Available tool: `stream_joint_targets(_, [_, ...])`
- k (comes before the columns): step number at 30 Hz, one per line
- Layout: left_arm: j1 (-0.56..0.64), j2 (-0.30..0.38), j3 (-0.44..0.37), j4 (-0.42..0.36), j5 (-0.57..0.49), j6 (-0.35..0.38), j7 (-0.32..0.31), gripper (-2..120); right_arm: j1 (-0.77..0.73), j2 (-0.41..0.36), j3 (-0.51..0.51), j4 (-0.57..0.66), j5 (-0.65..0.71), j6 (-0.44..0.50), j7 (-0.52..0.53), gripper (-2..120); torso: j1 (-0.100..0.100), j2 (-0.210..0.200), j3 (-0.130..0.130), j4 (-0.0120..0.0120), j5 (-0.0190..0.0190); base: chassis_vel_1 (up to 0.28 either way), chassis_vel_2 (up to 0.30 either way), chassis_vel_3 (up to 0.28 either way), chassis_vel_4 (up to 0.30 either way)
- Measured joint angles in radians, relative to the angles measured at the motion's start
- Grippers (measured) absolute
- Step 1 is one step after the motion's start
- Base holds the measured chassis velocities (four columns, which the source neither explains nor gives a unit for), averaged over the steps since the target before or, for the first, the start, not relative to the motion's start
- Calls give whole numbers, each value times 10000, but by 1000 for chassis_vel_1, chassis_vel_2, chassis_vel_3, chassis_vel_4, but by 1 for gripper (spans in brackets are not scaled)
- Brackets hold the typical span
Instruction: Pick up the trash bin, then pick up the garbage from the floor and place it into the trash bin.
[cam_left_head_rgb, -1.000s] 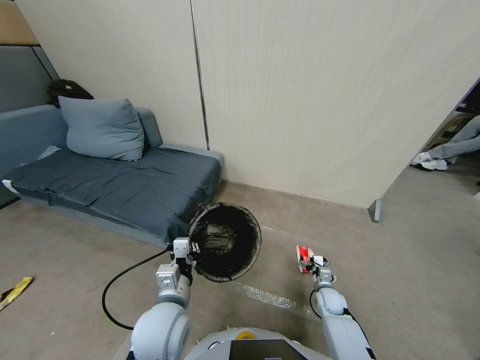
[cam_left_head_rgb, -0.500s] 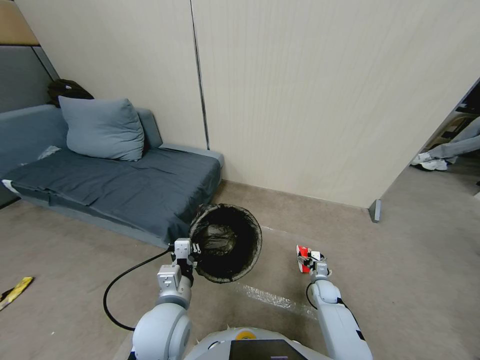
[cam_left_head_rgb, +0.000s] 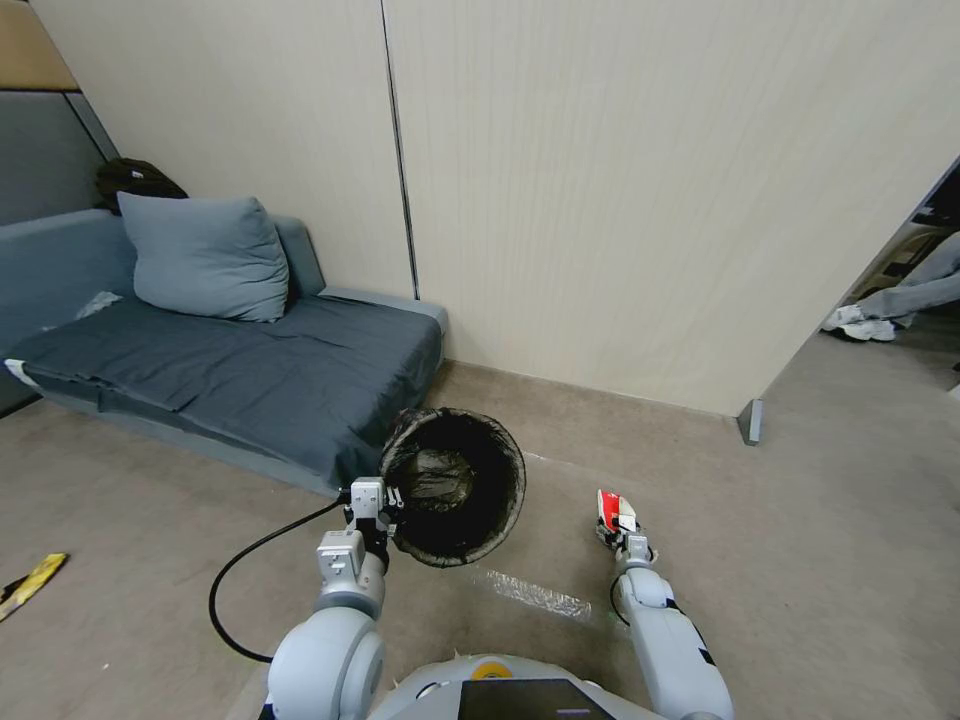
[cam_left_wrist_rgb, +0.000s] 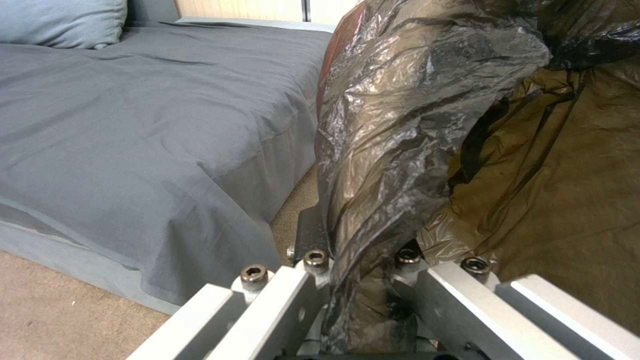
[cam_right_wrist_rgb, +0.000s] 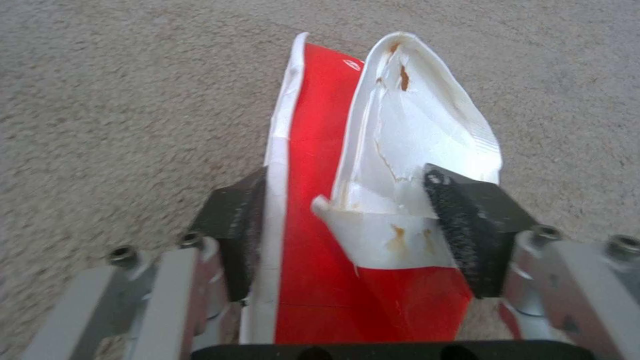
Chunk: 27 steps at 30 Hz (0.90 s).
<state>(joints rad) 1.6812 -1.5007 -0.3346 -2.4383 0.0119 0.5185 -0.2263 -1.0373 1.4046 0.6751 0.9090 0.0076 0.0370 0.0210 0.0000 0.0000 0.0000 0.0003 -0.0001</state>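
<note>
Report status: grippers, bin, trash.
Left gripper clamped on trash bin rim, bin held tilted beside sofa. Right gripper closing on red-and-white wrapper above carpet. Path to bin open.

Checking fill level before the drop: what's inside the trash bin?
Inside the trash bin, held at its rim by the left gripper, the head view shows crumpled black liner. Its bottom is dark, so litter there cannot be confirmed. The red-and-white wrapper sits between the right gripper's closing jaws.

You see a crinkled, glossy black plastic liner (cam_left_wrist_rgb: 400, 125) pinched in the left gripper (cam_left_wrist_rgb: 360, 280)'s bare metal links. The red-and-white wrapper (cam_right_wrist_rgb: 373, 200), shiny and creased, sits between rough black pads (cam_right_wrist_rgb: 467, 225). The carpet (cam_right_wrist_rgb: 100, 100) looks matt, nubbly.
</note>
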Motion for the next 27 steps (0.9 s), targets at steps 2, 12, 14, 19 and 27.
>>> stream_joint_targets(2, [1,-3,7,12,15,-4,-2,1,13,-51,14,-9,47,24,1,39,0,0,0,-3,0,0,0,0,0])
stream_joint_targets(12, [-7,38,24,43,40,-37,-14,1,-45,-99,44,100,170,58,38,4,0,0,0,-3,0,0,0,0,0])
stream_joint_targets(14, [-7,44,24,42,42,-42,-14,1,-49,-100,47,104,174,61,42,3,0,0,0,-3,1,0,0,0,0])
stream_joint_targets(19, [-5,71,27,43,46,-67,-17,1,-96,-118,55,184,189,67,49,0,0,0,0,-3,1,0,0,0,0])
stream_joint_targets(27, [-8,72,35,19,46,-81,-20,1,-152,-134,68,353,196,103,65,0,0,0,0,-4,2,0,0,0,0])
